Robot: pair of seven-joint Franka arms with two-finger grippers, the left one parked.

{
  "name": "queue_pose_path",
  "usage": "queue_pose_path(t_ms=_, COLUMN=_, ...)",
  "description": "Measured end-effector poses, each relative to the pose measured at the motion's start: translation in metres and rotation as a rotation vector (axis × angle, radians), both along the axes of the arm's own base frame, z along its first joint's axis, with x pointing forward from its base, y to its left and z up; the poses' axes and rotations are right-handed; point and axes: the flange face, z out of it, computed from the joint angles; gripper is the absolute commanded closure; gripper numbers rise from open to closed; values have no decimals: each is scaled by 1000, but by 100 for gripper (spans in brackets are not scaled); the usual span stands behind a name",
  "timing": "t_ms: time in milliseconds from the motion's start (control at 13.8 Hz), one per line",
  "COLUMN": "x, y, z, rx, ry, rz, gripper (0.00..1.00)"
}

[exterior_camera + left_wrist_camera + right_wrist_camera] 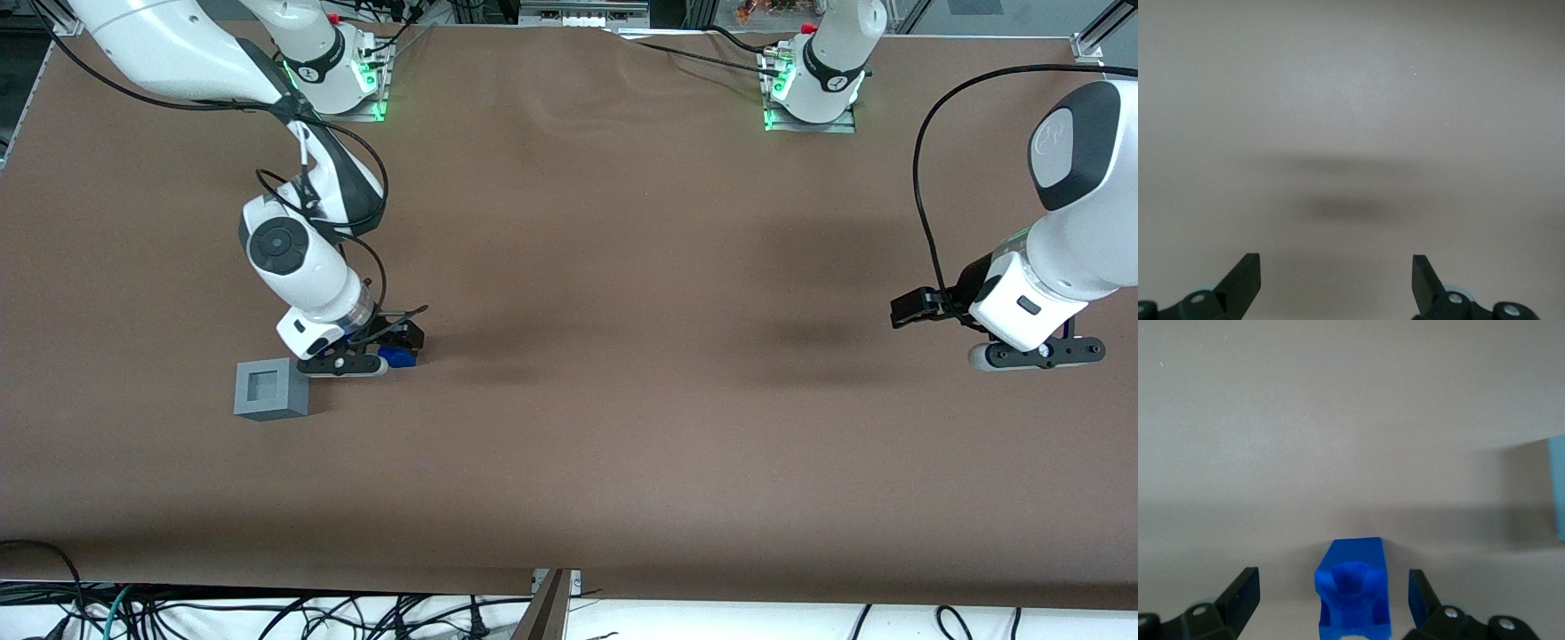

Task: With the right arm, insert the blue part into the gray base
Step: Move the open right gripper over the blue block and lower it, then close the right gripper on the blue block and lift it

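Observation:
The blue part (397, 356) lies on the brown table beside the gray base (270, 388), which stands a little nearer to the front camera with its square recess facing up. My right gripper (396, 348) is above the blue part. In the right wrist view the blue part (1355, 597) sits between the two black fingers (1241, 593), with a gap on each side, so the gripper (1333, 600) is open and touches nothing. An edge of the gray base (1559, 487) shows in that view.
The brown table (622, 311) stretches wide toward the parked arm's end. Its front edge (551, 591) has cables hanging below it. The two arm mounts (356, 84) stand at the table's back.

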Motion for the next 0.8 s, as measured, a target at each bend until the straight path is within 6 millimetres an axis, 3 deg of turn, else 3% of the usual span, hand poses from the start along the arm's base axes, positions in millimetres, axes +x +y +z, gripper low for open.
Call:
queue_pose_path(t_ms=217, x=-8, y=2, z=-15, rx=6, ry=8, rz=-3, gripper=10)
queue_pose_path(t_ms=578, x=-14, y=-9, z=-29, rx=4, ry=16, rz=-14, gripper=55)
queue_pose_path(t_ms=795, x=-13, y=-14, z=-30, rx=3, ry=14, rz=-21, gripper=62)
